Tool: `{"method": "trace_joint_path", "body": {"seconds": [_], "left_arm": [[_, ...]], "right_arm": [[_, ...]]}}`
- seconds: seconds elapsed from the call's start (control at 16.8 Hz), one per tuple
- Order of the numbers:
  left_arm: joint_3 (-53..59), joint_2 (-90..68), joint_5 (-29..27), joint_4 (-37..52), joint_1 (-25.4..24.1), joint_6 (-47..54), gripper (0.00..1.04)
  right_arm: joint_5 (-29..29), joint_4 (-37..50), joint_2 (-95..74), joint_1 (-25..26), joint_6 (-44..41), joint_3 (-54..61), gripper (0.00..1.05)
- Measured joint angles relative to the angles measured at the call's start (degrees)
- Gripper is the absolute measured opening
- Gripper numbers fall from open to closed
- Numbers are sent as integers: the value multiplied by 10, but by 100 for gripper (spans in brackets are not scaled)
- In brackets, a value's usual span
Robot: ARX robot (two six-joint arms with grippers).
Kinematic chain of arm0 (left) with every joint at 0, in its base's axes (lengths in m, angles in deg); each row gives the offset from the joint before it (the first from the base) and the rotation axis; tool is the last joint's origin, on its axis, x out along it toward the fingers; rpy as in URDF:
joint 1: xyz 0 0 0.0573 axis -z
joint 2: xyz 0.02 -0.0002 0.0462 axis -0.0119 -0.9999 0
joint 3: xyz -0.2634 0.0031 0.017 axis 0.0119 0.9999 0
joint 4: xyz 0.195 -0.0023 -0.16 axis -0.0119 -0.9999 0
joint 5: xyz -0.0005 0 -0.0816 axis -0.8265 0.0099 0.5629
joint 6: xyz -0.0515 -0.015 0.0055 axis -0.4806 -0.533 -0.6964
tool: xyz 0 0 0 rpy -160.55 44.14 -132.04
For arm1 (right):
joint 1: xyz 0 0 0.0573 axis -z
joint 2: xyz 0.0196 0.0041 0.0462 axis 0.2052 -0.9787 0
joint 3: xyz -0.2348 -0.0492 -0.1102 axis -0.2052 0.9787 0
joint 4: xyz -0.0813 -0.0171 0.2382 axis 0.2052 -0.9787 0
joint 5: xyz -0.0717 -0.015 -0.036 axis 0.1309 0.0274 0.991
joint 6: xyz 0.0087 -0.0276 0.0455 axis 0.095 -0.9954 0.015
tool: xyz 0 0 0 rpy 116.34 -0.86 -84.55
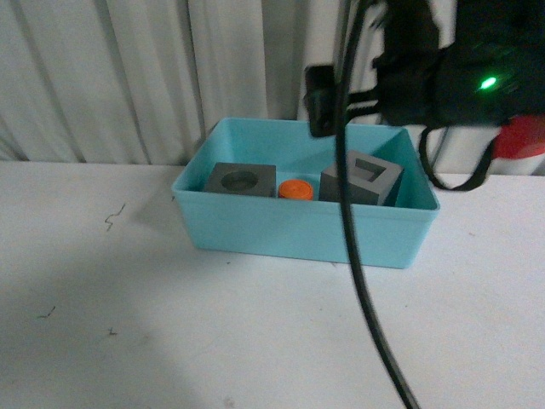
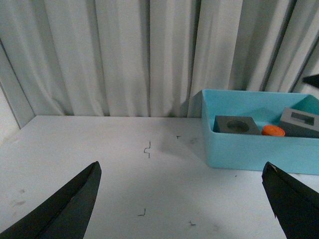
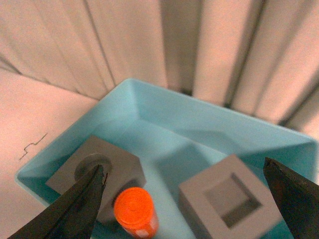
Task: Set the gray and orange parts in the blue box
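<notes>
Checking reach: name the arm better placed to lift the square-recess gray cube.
Right: the right gripper, open, hangs above the light-blue plastic bin and gray square-recess cube; the left gripper is over table beside it.

Bin (image 1: 298, 230) on table (image 1: 128, 298), inside it round-recess cube (image 1: 241, 179) left, cylinder (image 1: 295, 188) between, square-recess cube (image 1: 361, 177) right.

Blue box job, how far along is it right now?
It looks done: both gray cubes, round-recess and square-recess, and the orange cylinder lie inside the blue box. Nothing is in hand; the right gripper hangs open above the box, and the left gripper is open over the table. Nothing seems left.
</notes>
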Motion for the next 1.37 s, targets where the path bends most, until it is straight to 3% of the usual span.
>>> {"method": "trace_joint_path", "body": {"seconds": [0.18, 0.48, 0.6, 0.72, 0.84, 0.9, 0.96, 1.01, 1.13, 1.19, 1.37], "left_arm": [[0, 0, 0, 0, 0, 0, 98], [0, 0, 0, 0, 0, 0, 98], [0, 0, 0, 0, 0, 0, 98], [0, 0, 0, 0, 0, 0, 98], [0, 0, 0, 0, 0, 0, 98], [0, 0, 0, 0, 0, 0, 98], [0, 0, 0, 0, 0, 0, 98], [0, 0, 2, 0, 0, 0, 98], [0, 0, -1, 0, 0, 0, 98], [0, 0, 1, 0, 0, 0, 98], [0, 0, 0, 0, 0, 0, 98]], "right_arm": [[14, -9, 234, 60, 8, 208, 98], [44, -14, 313, 79, 31, 288, 98], [91, -49, 384, 86, 62, 349, 98], [186, -158, 544, 56, 157, 469, 98], [227, -282, 643, -14, 280, 526, 98], [227, -293, 651, -26, 325, 529, 98], [243, -234, 643, -24, 337, 539, 96], [273, -56, 619, -16, 281, 589, 86], [252, 128, 636, 23, 123, 695, 62], [239, 162, 679, 40, 80, 690, 51], [194, 70, 771, 80, 25, 695, 16]]}}
